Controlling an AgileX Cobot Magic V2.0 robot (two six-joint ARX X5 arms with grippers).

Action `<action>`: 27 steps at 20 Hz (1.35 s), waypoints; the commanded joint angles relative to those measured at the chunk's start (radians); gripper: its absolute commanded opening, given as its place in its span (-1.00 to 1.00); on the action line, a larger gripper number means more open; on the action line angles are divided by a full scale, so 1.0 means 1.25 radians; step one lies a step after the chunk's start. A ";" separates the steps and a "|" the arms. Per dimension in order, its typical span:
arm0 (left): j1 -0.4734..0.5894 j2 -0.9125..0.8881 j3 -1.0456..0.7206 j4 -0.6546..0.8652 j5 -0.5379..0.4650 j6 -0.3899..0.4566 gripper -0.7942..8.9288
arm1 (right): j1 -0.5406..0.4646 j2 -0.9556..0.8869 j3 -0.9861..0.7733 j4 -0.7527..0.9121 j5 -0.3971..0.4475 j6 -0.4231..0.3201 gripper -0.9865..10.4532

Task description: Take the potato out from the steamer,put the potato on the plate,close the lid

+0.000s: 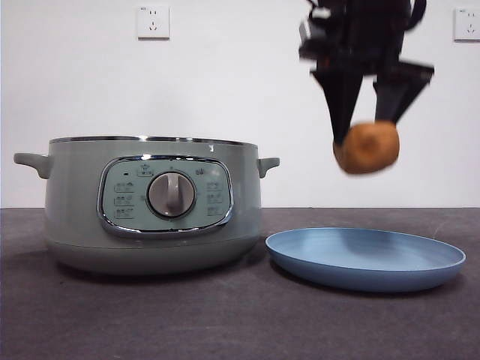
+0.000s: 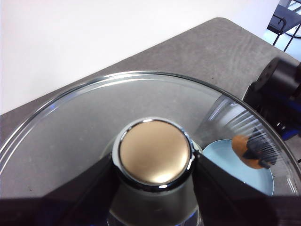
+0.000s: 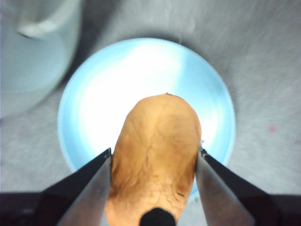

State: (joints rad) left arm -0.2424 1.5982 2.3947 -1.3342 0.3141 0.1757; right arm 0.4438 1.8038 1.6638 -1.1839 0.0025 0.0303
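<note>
Materials and finish

The potato (image 3: 155,160) skin is matt and finely cracked; the plate (image 1: 365,259) is matt blue; the lid (image 2: 70,127) is clear glossy glass (knob (image 2: 154,153) top satin metal, chrome ring); the steamer (image 1: 150,202) has smooth body, chrome rim.

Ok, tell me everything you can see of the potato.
The potato is a lumpy oval with orange-brown, finely cracked skin. The right gripper has it clamped between both black jaws, one on each flank. It hangs in the air above the light-blue plate, not touching it, clear of the steamer. Through the glass lid it shows as a small orange shape.
</note>
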 commanded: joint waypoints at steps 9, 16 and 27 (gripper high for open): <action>0.001 -0.012 0.007 0.031 0.008 0.007 -0.85 | -0.004 0.007 -0.254 0.265 -0.004 0.016 -0.85; 0.001 -0.012 0.007 0.026 0.008 0.007 -0.85 | -0.005 0.031 -0.272 0.293 -0.004 0.009 -0.85; 0.001 -0.012 0.007 0.026 0.008 0.007 -0.85 | -0.010 0.044 -0.271 0.312 -0.003 0.002 0.06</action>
State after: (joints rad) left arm -0.2424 1.5982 2.3947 -1.3342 0.3141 0.1757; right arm 0.4324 1.8389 1.3346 -0.7929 -0.0006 0.0338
